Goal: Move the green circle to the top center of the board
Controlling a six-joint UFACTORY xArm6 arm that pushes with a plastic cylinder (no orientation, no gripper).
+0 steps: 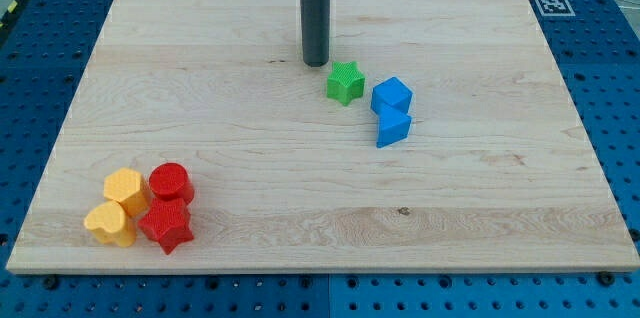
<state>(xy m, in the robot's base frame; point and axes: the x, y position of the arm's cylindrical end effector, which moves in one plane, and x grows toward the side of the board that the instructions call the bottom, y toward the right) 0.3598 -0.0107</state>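
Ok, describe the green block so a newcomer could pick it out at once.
Start at my tip, near the top centre of the wooden board. Just to its lower right sits the green star, with the blue cube and blue triangle further right. It is the only green piece in view, ridged and star-shaped.

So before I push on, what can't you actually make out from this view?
- Green circle: none shows; the only green block in view is a green star.
- Arm: cut off by the view's top; only the rod shows, my tip up-left of the star.
- Contact: whether my tip touches the board, cannot tell.
- Yellow blocks: shapes partly hidden, bunched against the red blocks.
- Marker: too small to read.
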